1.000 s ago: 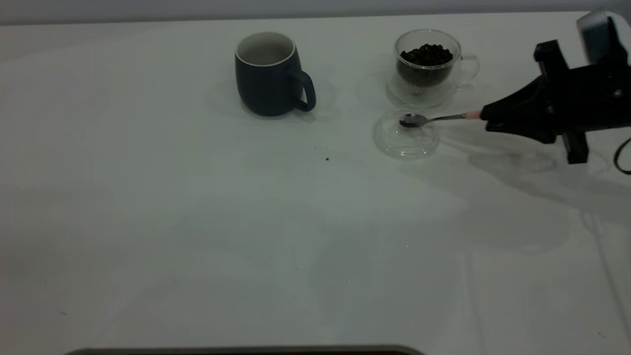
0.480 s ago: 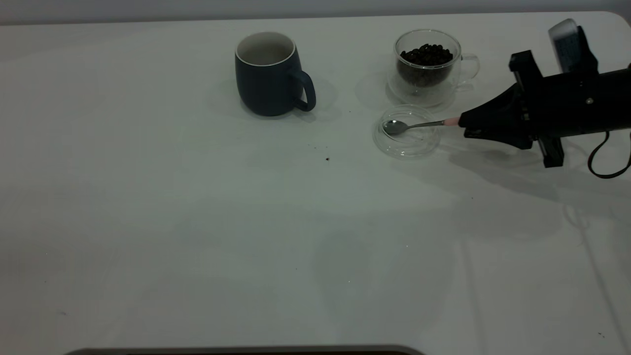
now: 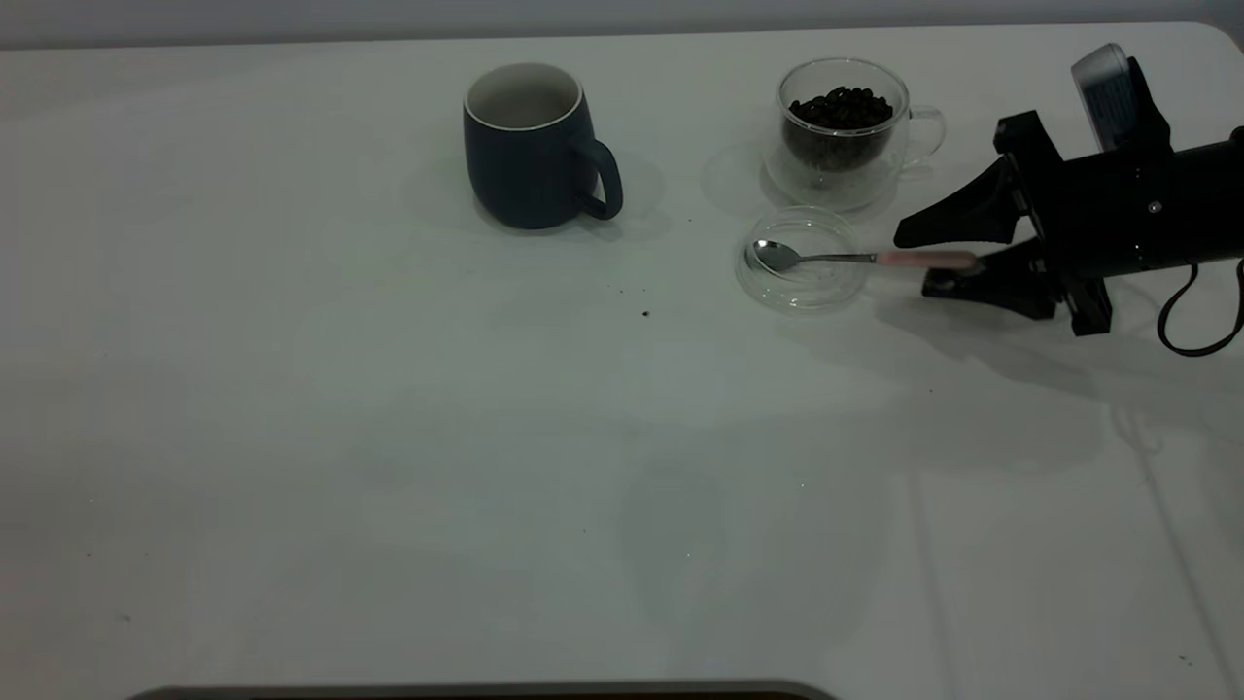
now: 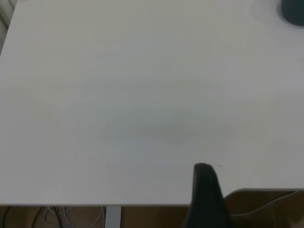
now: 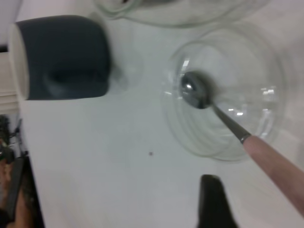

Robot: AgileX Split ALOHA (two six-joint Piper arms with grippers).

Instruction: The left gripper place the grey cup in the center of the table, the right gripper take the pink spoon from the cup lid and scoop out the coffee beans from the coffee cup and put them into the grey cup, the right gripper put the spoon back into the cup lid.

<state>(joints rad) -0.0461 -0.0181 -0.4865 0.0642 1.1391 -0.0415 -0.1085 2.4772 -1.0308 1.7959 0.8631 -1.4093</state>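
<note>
The right arm is cut off by the right edge of the exterior view, so only the right gripper point(image 3: 933, 255) and wrist are shown. In the right wrist view the pink spoon point(image 5: 223, 118) handle is cut by the frame edge, only one finger point(image 5: 214, 202) is seen, and the coffee cup point(image 5: 180, 9) is cropped and blurred. In the left wrist view only a corner of the grey cup point(image 4: 293, 12) is visible, and a single finger point(image 4: 206, 194) of the left gripper is shown

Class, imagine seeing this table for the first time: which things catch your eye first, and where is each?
The black right gripper stands open at the table's far right, around the pink-handled metal spoon, whose bowl lies in the clear glass lid. Behind it stands the clear glass cup of dark coffee beans; further left, the dark blue-grey mug.
</note>
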